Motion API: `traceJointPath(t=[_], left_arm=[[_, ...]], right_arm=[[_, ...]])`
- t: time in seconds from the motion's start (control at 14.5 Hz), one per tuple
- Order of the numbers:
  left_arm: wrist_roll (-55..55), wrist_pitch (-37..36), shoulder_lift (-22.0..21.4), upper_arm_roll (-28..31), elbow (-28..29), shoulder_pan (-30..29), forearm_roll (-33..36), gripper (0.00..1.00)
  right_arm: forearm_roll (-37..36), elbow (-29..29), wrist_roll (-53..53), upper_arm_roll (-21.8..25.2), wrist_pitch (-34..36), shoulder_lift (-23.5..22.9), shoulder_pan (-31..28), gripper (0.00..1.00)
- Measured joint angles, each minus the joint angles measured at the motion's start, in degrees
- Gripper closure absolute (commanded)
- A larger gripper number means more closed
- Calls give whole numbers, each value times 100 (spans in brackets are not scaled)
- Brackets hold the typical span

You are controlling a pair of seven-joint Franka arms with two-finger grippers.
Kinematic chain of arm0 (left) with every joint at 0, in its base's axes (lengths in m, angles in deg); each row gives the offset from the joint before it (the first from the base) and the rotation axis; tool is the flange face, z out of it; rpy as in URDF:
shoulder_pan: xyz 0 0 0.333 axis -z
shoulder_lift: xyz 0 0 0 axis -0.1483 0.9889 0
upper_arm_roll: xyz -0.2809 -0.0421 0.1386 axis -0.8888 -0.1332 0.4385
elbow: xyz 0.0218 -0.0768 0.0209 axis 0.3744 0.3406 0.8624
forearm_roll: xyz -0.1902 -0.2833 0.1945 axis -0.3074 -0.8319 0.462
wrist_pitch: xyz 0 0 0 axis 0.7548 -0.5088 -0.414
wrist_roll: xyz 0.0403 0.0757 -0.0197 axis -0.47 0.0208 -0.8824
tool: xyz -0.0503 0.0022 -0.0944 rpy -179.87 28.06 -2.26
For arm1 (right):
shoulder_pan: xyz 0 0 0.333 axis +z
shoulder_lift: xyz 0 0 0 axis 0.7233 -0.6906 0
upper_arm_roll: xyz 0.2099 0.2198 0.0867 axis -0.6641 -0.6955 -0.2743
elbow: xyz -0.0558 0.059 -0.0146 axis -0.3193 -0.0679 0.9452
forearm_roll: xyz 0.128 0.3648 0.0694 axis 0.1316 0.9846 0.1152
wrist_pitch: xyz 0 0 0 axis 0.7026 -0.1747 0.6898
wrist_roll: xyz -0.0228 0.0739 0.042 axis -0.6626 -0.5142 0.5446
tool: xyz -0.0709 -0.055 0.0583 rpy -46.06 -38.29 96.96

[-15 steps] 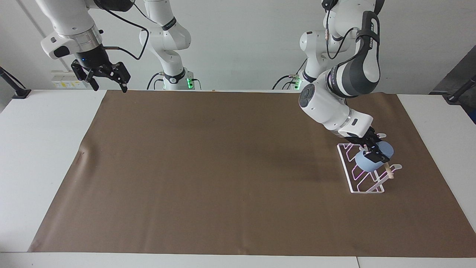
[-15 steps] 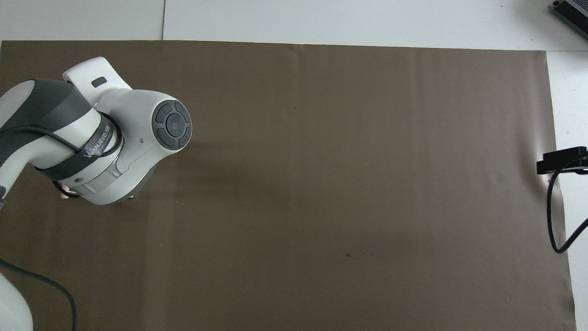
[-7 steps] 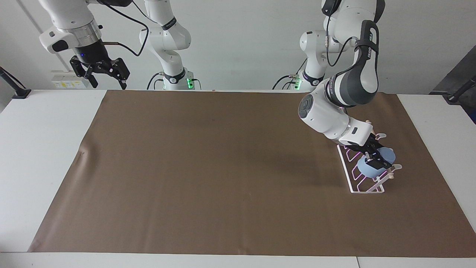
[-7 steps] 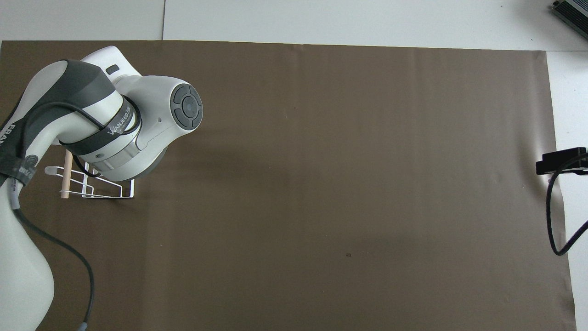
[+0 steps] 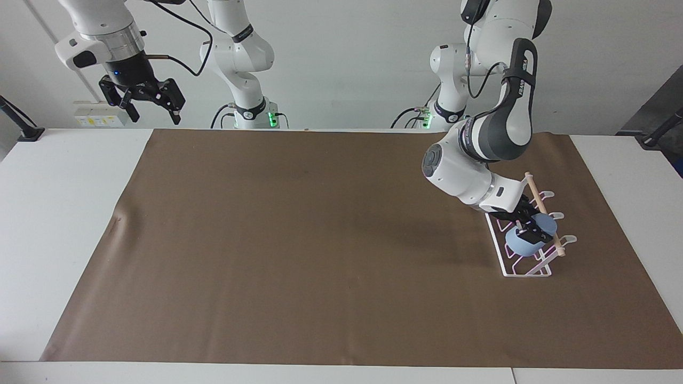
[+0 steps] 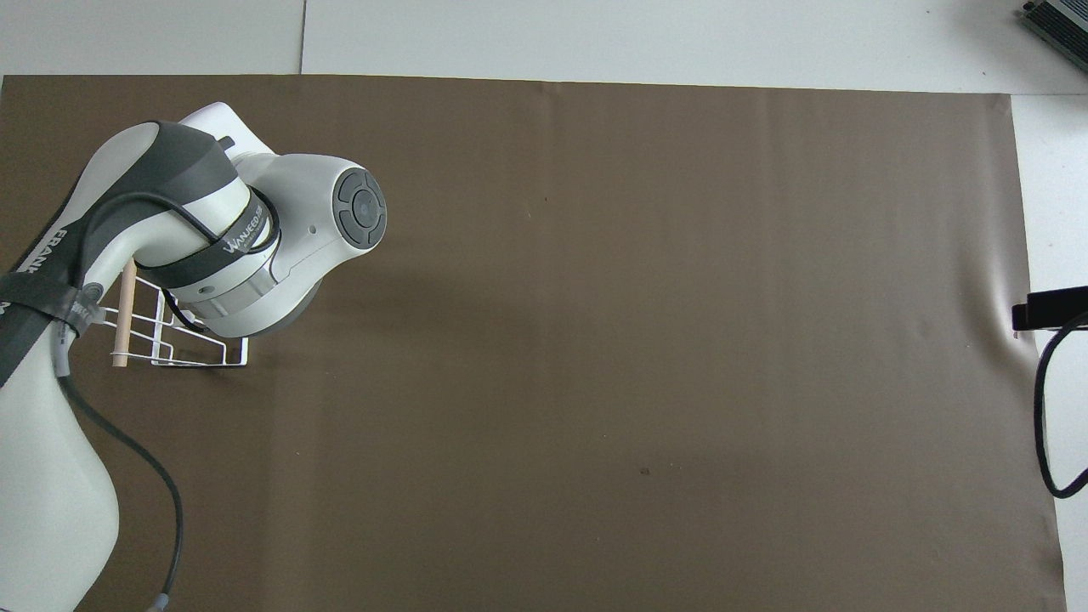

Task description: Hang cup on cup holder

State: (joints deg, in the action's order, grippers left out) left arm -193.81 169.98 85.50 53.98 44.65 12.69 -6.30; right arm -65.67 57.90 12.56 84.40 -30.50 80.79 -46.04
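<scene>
Your left gripper is down at the cup holder, which stands on the brown mat toward the left arm's end of the table. Its fingers are clamped on the cup, which sits among the wire prongs, against the wooden rod. Your right gripper waits raised above the right arm's end of the mat, fingers spread apart.

the left arm bends down steeply near the surface's left-arm end, wrist tilted, its claw low and seemingly clamped shut on something. the right arm waits raised above its end, right claw hanging with fingers spread.
</scene>
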Motion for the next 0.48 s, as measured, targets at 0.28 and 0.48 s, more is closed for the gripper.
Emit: traceJointPath(t=[0.28, 0.48], left_arm=[[-143, -1, 2, 2, 254, 2, 55, 92], [-144, 0, 1, -1, 259, 2, 61, 36]], right_arm=[[0, 11, 0, 11, -117, -218, -53, 0], [0, 444, 1, -2, -499, -163, -41, 0]])
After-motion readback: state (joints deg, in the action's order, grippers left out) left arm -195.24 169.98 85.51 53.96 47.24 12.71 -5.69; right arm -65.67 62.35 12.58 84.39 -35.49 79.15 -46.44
